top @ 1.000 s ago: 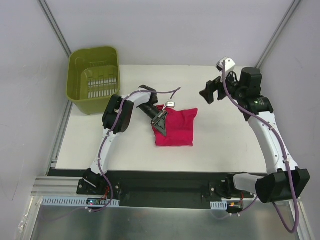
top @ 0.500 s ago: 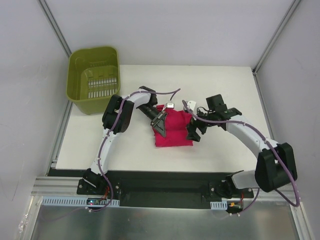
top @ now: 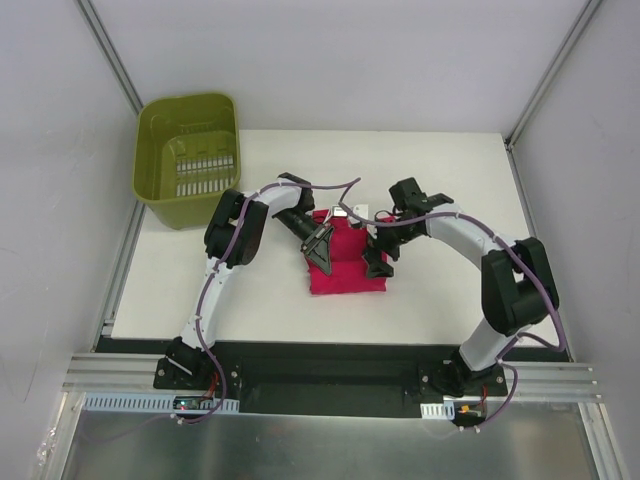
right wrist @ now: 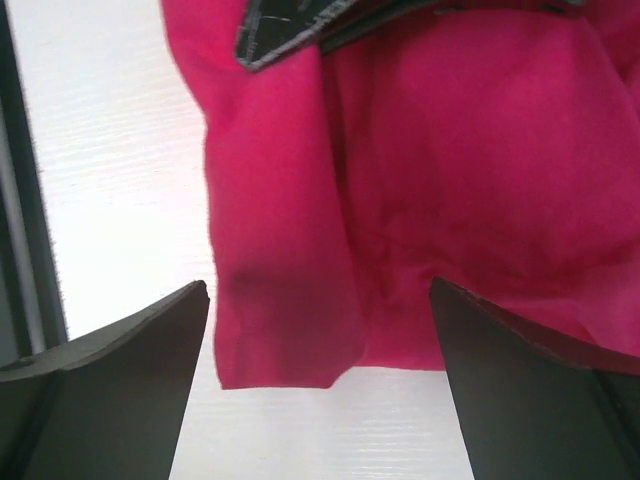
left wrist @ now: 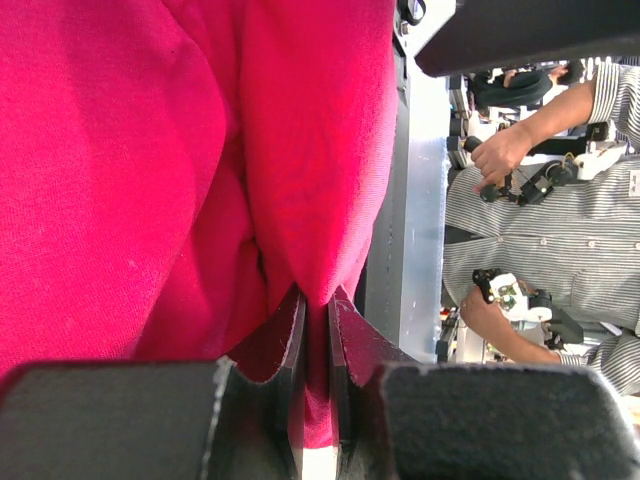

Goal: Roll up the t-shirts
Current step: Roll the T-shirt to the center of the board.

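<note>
The left gripper (top: pixel 322 250) stays clamped on the magenta t-shirt (top: pixel 348 278), middle of the tabletop (top: pixel 450 290). The right gripper (top: pixel 378 250), jaws wide apart, has swung in over the shirt's right edge.

The top camera looks steeply down from above and behind the arm bases, taking in the whole surface (top: pixel 420 310). The left wrist camera sights along the left hand (left wrist: pixel 317 300), pressed close to the t-shirt (left wrist: pixel 150 150). The right wrist camera looks past the right hand (right wrist: pixel 318 290) from slightly farther. All three share that t-shirt.

Green basket (top: pixel 160 155), white table (top: pixel 450 290)
</note>
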Action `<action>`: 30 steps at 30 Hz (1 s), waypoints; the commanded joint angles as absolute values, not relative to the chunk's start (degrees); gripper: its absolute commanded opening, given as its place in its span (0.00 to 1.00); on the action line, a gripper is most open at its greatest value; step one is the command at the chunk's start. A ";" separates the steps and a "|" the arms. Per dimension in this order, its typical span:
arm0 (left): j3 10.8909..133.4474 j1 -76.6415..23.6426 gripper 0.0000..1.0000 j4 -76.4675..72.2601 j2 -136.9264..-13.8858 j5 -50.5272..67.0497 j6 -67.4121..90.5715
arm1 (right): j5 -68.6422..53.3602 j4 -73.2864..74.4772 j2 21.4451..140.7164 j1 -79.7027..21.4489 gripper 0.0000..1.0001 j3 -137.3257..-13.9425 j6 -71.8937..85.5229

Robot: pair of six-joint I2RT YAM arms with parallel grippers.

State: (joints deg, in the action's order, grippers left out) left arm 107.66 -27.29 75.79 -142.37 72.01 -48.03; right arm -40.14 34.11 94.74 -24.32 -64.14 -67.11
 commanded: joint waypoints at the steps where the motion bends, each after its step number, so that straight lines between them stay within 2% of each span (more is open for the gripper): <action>1: 107.84 -26.98 0.02 81.56 -138.69 75.50 -50.54 | -43.95 48.85 97.46 -26.63 0.96 -69.78 -77.16; 6: 108.37 -26.98 0.02 81.65 -138.25 75.85 -50.54 | -42.63 52.47 99.66 -27.95 0.98 -69.00 -79.10; 9: 108.11 -26.90 0.02 81.74 -137.73 76.03 -50.89 | -41.75 52.38 100.72 -28.30 0.95 -68.99 -77.88; 21: 104.77 -26.72 0.03 84.28 -134.39 77.17 -55.19 | -34.28 44.13 99.67 -30.58 0.64 -67.41 -68.30; 24: 103.19 -26.72 0.03 85.34 -133.07 77.34 -57.30 | -34.28 44.29 98.53 -31.20 0.36 -66.62 -66.62; 25: 102.84 -26.72 0.03 86.04 -132.20 77.43 -57.91 | -34.19 44.56 98.00 -31.29 0.22 -66.19 -66.45; 28: 101.25 -26.63 0.02 86.13 -129.83 76.56 -58.97 | -30.69 42.13 94.67 -32.08 0.04 -63.21 -66.36; 30: 100.46 -26.63 0.00 85.61 -128.50 75.42 -58.28 | -25.70 38.25 90.72 -32.61 0.01 -61.09 -64.17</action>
